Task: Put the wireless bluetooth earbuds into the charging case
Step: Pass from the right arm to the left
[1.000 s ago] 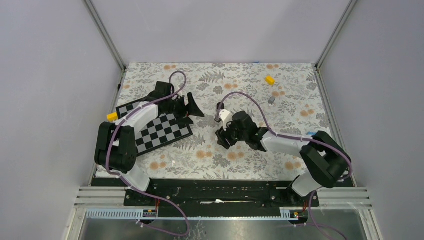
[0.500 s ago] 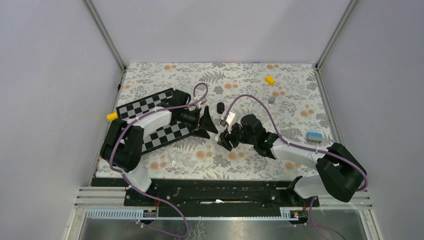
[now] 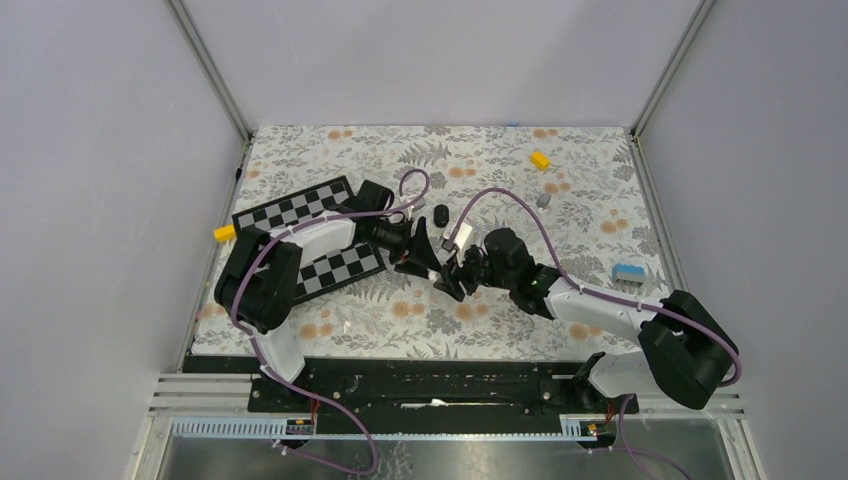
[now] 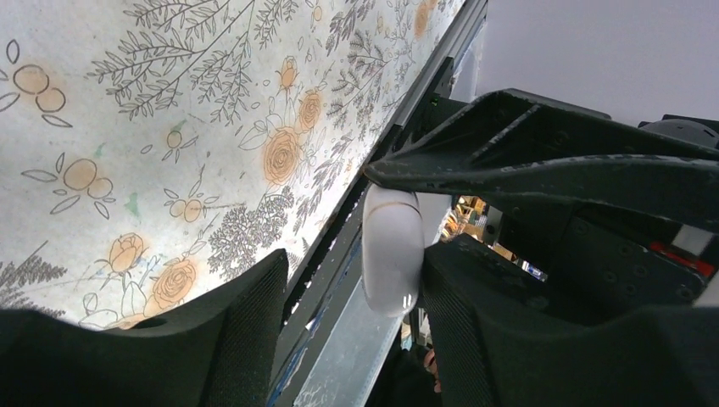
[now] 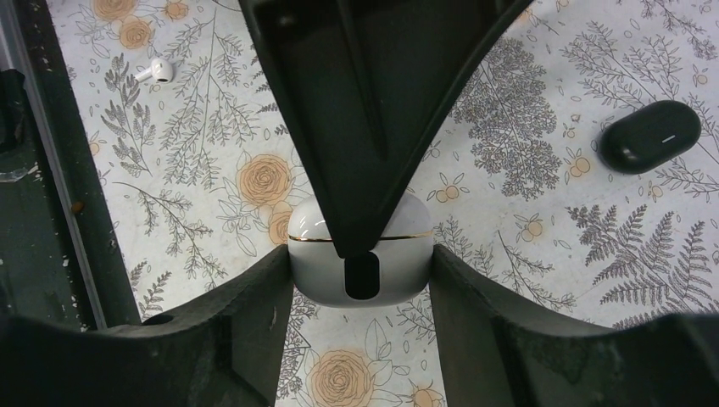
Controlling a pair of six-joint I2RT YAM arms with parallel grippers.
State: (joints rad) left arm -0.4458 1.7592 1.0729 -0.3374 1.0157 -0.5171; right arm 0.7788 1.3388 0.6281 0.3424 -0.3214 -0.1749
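While both arms lean in over the middle of the flowered tabletop (image 3: 330, 150), the left gripper (image 3: 425, 255) and the right gripper (image 3: 455, 276) meet tip to tip. What sits between them is too buried to make out from up here. Just behind them a black case (image 3: 441, 214) lies flat on the cloth, apart from both. The left arm crosses a checkerboard sheet (image 3: 300, 212). A yellow block (image 3: 540, 160) sits far back on the right, and a blue piece (image 3: 627, 272) lies by the right edge.

Over to the left wrist camera: there's the white charging case (image 4: 392, 253), seen edge-on. The left gripper's own fingers (image 4: 229, 339) stand spread. There's a wide gap on one side, and the case touches the inner face of the other finger. A black finger of the right gripper presses on the case's upper end.

Now the right wrist camera, and it's plain. The right gripper is pinching the charging case by its two sides, a finger tight on each flank and a gold seam line running across it. One pointed finger of the left gripper comes down over the case's front, its tip on that seam. A single white earbud (image 5: 157, 69) lies loose on the cloth near the table's front rail, well apart from the case. The black case shows off to the right.
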